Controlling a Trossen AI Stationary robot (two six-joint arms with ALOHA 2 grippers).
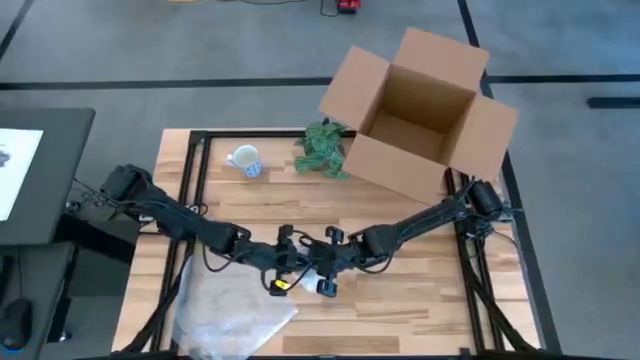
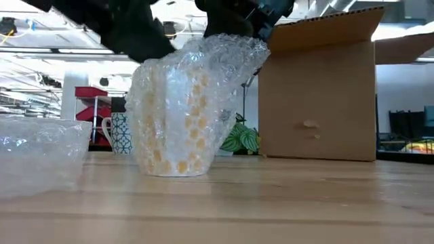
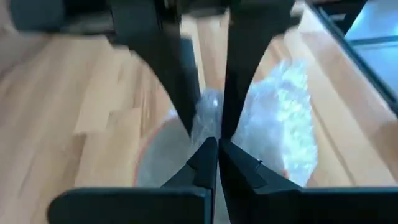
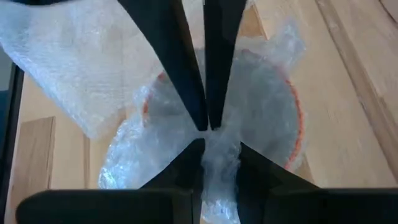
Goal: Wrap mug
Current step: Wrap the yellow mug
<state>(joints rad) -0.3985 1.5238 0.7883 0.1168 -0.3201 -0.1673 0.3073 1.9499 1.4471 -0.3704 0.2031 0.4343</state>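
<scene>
Claws meet over one mug (image 2: 180, 129), an orange-and-pale one standing upright on the tabletop (image 1: 400, 300), already sheathed in bubble wrap (image 4: 124, 155). The left claw (image 3: 208, 134) has its fingers pressed nearly together on a fold of wrap at the mug's rim; the right claw (image 4: 205, 127) pinches another gathered fold over the mug's mouth.

Risks, as I judge them: both grips are on film, not on the mug, so a pull from either arm could slide the wrap off or tip the mug. If the two claws draw apart, the film could tear or spring open. The claws sit almost touching, so a careless turn could knock one against the other.

Room around the mug: toward the near tabletop edge and to the left lies a spare bubble wrap sheet (image 1: 235, 315), close enough to snag. Far behind the mug stand a second, patterned mug (image 1: 246, 160), a small plant (image 1: 322, 148) and an open cardboard box (image 1: 420, 115), all well apart. To the right of the mug the tabletop is bare wood.
</scene>
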